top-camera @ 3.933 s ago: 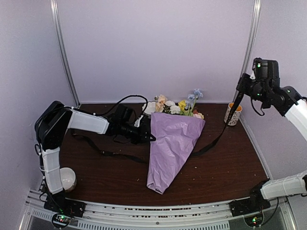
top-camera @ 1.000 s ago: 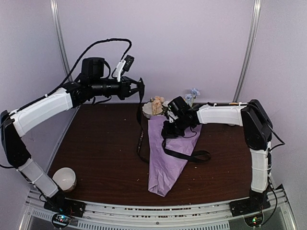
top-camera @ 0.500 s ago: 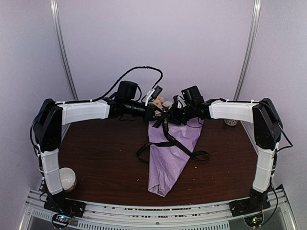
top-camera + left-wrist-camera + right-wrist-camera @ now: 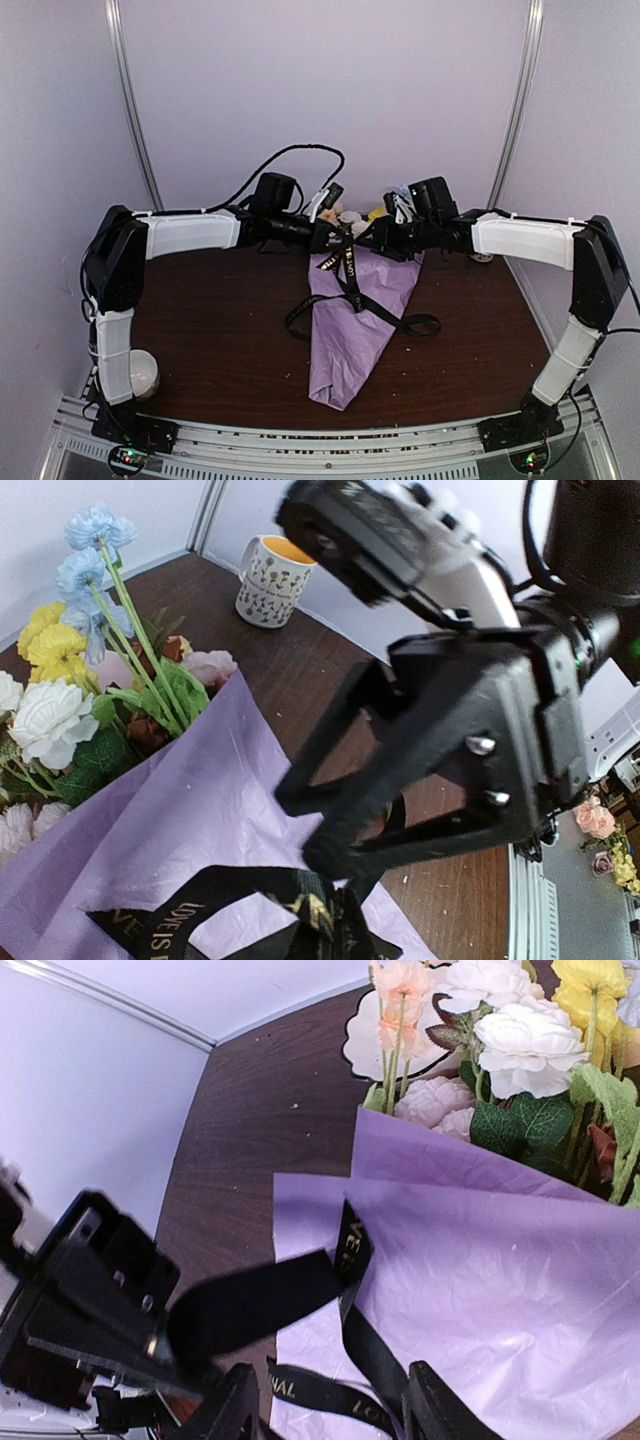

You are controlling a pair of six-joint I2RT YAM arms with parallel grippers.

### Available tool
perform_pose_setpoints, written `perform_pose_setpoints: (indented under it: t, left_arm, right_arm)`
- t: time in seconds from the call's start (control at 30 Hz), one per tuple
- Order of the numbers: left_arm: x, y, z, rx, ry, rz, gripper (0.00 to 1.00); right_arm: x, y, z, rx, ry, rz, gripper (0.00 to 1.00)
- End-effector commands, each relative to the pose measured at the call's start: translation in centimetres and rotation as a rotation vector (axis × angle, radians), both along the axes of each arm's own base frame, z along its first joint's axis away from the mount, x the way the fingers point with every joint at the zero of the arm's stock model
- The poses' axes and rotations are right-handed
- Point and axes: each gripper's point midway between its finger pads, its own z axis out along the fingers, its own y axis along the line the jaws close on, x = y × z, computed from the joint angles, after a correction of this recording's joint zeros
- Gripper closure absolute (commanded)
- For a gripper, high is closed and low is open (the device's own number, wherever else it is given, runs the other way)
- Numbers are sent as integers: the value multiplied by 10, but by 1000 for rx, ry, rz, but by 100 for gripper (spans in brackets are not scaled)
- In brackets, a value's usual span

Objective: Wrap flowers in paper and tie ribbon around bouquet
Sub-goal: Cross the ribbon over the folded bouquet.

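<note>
Left gripper [image 4: 326, 235] is pinched shut on the black ribbon [image 4: 347, 280], held up over the bouquet [image 4: 345, 345] lying mid-table [image 4: 220, 330]. Right gripper [image 4: 300, 828] has its jaws parted, a strand loose between them, nothing gripped. Ribbon looks floppy and slick, so I'd pinch it flat near a tail. Paper [image 4: 480, 1260] is thin and crushable, so I'd avoid it.

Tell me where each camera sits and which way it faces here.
Top external: above and behind the bases, looking down at the bouquet; both arms show whole, left gripper and right gripper close together over its wide end.
Left wrist: faces right across the flowers toward a mug; the right gripper, jaws apart, fills it.
Right wrist: faces left over the paper; own fingers at the bottom, left gripper clamping the ribbon.
Shared: both wrist views show bouquet, ribbon and the opposite gripper.
</note>
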Motion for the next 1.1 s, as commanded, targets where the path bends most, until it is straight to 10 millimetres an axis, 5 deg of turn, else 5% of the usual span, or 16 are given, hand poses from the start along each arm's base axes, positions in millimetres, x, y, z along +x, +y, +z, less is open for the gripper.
perform_pose_setpoints:
  t: [0.0, 0.17, 0.3, 0.37, 0.47, 0.63, 0.73, 0.83, 0.93, 1.07]
  left_arm:
    - [15, -5, 3, -5, -25, 38, 100]
    - [16, -6, 4, -9, -24, 35, 100]
    - [14, -7, 5, -10, -25, 24, 100]
    - [13, -7, 5, -11, -24, 17, 100]
    - [12, -8, 7, -17, -29, 6, 100]
    - [16, -5, 0, 24, -27, 30, 100]
    - [26, 6, -12, 137, -23, 108, 60]
    - [29, 20, -23, 263, -47, 159, 45]
    - [28, 31, -42, 375, -60, 203, 48]
    - [24, 37, -64, 487, -36, 221, 67]
  right_arm:
    - [-28, 11, 18, 99, -96, 135, 48]
    - [-44, 29, 3, 86, -85, 199, 43]
    - [-37, 37, -11, 24, -72, 186, 47]
    - [-32, 39, -14, 20, -62, 178, 59]
    - [-29, 38, -23, -5, -40, 162, 65]
    - [-26, 26, -26, -36, -39, 107, 100]
    - [-22, -1, -34, -51, -19, 6, 100]
    - [-20, -24, -38, -12, -12, -81, 100]
    - [-19, -27, -40, 16, -10, -99, 100]
    - [-15, -22, -50, 42, 21, -110, 100]
